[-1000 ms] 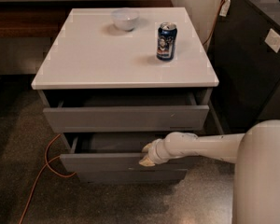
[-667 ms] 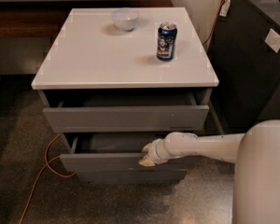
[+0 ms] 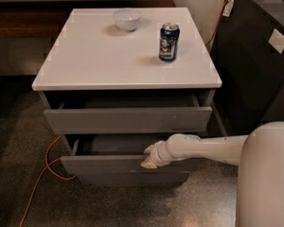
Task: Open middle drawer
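While the cabinet's [image 3: 99, 65] top drawer [image 3: 128, 120] stands partly open, the middle drawer [image 3: 99, 165] beneath it is pulled out farther. The white arm's gripper [image 3: 148, 157] sits at that drawer front's upper edge, right of centre; whether it clamps the edge cannot be told.

Office-like room: speckled floor [image 3: 19, 141], grey drawer cabinet [image 3: 109, 60], gripper [image 3: 149, 157] at its middle drawer [image 3: 99, 165].
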Action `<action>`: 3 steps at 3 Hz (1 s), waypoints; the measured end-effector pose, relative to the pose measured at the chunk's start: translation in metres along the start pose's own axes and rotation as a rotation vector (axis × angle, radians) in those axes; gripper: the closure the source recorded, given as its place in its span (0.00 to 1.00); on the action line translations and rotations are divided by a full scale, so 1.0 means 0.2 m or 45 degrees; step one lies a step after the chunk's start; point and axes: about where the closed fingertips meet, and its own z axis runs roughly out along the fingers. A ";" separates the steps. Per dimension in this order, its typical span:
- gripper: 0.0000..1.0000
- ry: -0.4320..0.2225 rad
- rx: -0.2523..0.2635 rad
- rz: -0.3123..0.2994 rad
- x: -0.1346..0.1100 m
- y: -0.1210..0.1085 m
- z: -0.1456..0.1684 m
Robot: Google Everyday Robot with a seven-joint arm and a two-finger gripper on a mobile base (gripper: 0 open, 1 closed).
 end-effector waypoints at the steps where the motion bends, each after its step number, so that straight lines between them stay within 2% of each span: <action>1: 0.04 0.000 0.000 0.000 0.00 0.00 0.00; 2: 0.00 -0.078 -0.011 -0.031 -0.12 0.16 -0.06; 3: 0.00 -0.137 0.005 -0.047 -0.22 0.25 -0.13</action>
